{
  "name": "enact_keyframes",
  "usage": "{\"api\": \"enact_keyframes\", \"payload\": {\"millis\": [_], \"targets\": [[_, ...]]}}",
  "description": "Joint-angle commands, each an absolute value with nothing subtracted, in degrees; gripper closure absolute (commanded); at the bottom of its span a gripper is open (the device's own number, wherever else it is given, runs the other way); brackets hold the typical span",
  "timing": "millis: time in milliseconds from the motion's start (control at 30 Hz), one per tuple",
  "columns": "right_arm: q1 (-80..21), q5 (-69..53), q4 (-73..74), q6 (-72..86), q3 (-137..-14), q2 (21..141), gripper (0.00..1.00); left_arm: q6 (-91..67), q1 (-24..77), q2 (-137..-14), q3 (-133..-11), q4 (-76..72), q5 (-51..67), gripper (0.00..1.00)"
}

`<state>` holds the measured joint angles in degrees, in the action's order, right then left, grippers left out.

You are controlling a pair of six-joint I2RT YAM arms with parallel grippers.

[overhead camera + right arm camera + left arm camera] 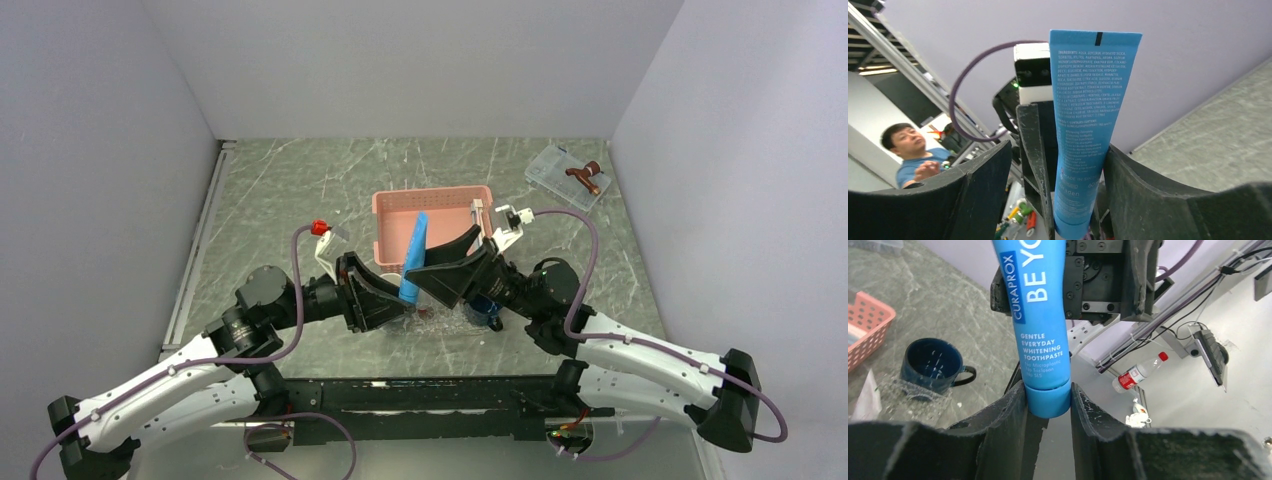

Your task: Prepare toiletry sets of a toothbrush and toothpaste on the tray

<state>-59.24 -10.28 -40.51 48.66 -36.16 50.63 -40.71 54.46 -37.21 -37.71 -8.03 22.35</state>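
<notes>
A blue toothpaste tube (412,262) stands upright in the air between my two grippers, in front of the basket. My left gripper (402,302) is shut on its cap, both fingers pressed to the cap (1048,400), with the toothpaste (1040,315) rising above. My right gripper (432,268) is open around the tube's body: in the right wrist view the toothpaste (1088,140) stands near the right finger (1128,175), and the left finger (983,175) is well apart. A patch of the clear tray (450,322) shows under the grippers. I cannot make out a toothbrush.
The pink slatted basket (432,205) sits just behind the grippers. A dark blue mug (933,365) stands close to the right arm's wrist (487,310). A small clear box (565,175) with a brown object lies at the back right. Walls enclose three sides.
</notes>
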Motion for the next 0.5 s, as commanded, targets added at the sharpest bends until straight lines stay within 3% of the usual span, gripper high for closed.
{"api": "enact_keyframes", "payload": {"millis": [0, 267, 467], "targets": [[-59.51, -8.64, -28.30, 42.45, -41.03, 46.94, 0.30, -36.28, 54.25, -36.35, -43.66, 1.33, 16.69, 1.00], [-59.58, 2.42, -1.63, 35.16, -48.03, 41.74, 0.27, -28.79, 54.35, -35.29, -48.59, 19.44, 10.46, 1.00], [-59.51, 5.52, 4.54, 35.04, -48.61, 40.08, 0.22, -24.13, 54.27, -35.41, -51.05, 27.89, 8.88, 1.00]]}}
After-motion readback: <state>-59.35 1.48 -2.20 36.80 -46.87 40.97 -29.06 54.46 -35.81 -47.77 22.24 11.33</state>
